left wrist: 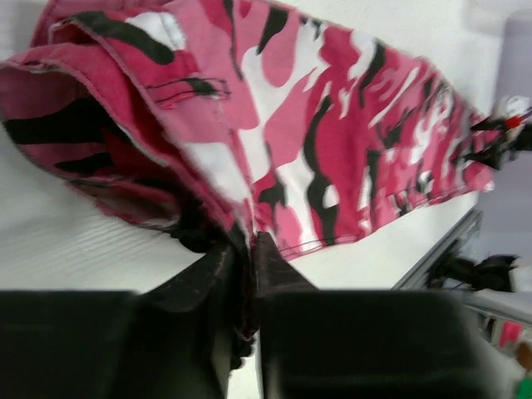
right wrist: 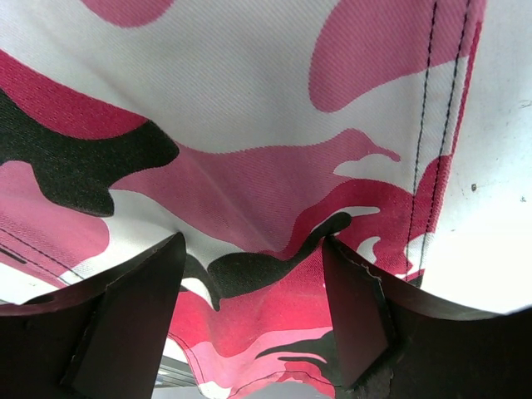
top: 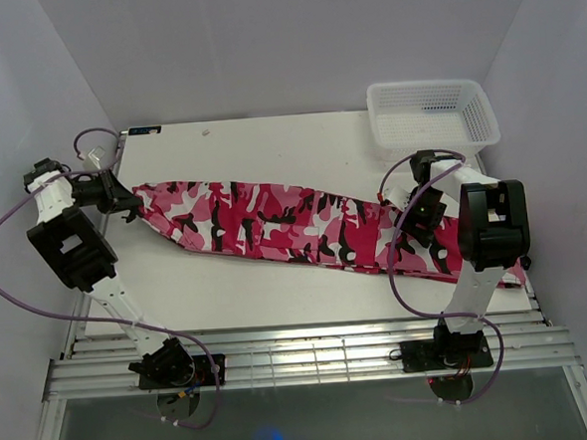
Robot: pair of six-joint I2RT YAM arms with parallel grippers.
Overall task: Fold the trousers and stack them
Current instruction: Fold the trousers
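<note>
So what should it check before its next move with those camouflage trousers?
1. The trousers spread lengthwise on the table: ok.
2. Left gripper pinching the cloth edge: ok.
3. Right gripper gripping cloth: not ok, jaws open over it.
4. Basket clear of the trousers: ok.
5. Right end of the trousers lying flat: cannot tell, hidden behind the right arm.

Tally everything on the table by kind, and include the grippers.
Trousers: 1
Basket: 1
Grippers: 2 (left gripper, right gripper)
Total: 4
</note>
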